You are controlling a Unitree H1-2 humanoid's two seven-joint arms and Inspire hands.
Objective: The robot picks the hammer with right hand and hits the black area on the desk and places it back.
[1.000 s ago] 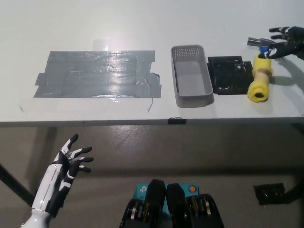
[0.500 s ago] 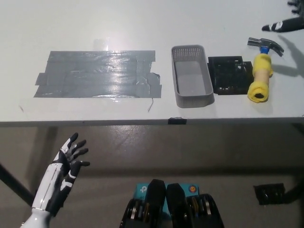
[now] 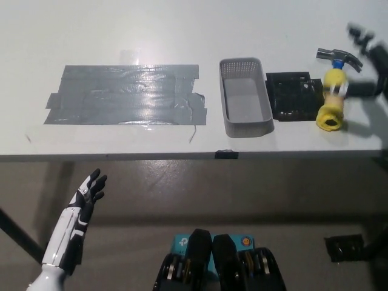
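Hammer (image 3: 333,91) lying on the desk (image 3: 182,30) near its right edge, just right of a black tape patch, with a grey basket (image 3: 244,97) beyond that. Long axis running toward and away from the robot: metal head at the far end, yellow grip at the near end, pointing at the desk's front edge. Right hand (image 3: 371,60) blurred at the picture's right edge, just right of the hammer's head and upper handle; touching or apart, cannot tell, nor whether the fingers are spread or curled. Holding nothing, by the look of it. Left hand (image 3: 88,197) held up in front of the desk at lower left, fingers extended, empty, far from the hammer. Grey tape patch (image 3: 124,94) well to the left.
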